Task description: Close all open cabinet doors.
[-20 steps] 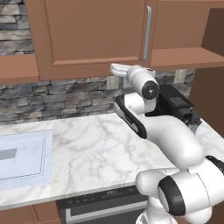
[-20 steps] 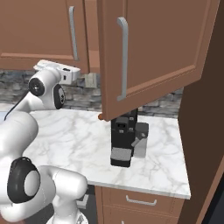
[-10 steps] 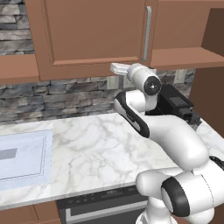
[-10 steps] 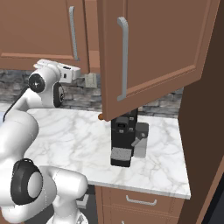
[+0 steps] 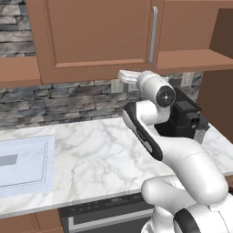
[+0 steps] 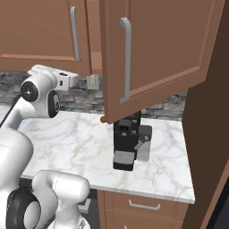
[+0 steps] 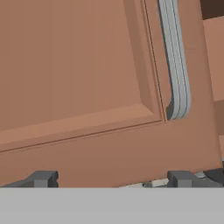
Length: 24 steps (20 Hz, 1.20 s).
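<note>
An open cabinet door (image 6: 156,49) swung out over the marble counter (image 6: 76,143), its silver bar handle (image 6: 126,58) at 12 o'clock above a dark coffee machine (image 6: 127,143). At its 9 o'clock a second door (image 6: 40,29) sat shut. In the hand view, the gripper (image 7: 111,178) was spread wide and empty, its fingertips (image 7: 43,178) in front of the bottom edge of a door (image 7: 87,78); whether they touched it could not be told.

white marble counter (image 6: 80,143) | black coffee machine (image 6: 127,141) standing on it, right end
</note>
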Available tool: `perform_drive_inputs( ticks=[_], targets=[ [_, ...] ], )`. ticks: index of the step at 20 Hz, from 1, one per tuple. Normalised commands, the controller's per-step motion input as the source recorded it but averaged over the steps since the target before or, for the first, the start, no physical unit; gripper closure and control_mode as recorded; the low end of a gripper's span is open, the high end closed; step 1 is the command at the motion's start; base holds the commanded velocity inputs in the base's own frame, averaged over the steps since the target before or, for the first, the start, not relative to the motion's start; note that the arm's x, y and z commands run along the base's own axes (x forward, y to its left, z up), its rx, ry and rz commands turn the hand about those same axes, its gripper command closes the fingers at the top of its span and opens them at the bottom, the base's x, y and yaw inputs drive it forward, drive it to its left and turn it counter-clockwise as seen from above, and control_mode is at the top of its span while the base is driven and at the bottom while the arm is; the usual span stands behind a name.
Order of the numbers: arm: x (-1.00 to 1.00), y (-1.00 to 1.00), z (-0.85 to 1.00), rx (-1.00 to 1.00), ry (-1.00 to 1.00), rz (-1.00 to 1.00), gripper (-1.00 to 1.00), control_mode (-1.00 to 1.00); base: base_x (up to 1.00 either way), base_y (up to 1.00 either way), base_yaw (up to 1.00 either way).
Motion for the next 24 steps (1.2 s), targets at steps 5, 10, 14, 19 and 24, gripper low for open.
perform_drive_inputs(
  ticks=[5,10,14,19,24],
  targets=[
    [-0.69,-0.16,0.15,0.0,0.02,0.0,-1.0,-1.0,0.0,0.0,0.0],
    [-0.67,-0.1,0.37,0.0,0.1,0.0,-1.0,-1.0,0.0,0.0,0.0],
    [-0.58,0.0,0.42,0.0,0.16,0.0,-1.0,-1.0,0.0,0.0,0.0],
    [-0.66,0.0,0.42,0.0,0.18,0.0,-1.0,-1.0,0.0,0.0,0.0],
    [-0.76,-0.03,0.28,0.0,0.15,0.0,-1.0,-1.0,0.0,0.0,0.0]
  ],
)
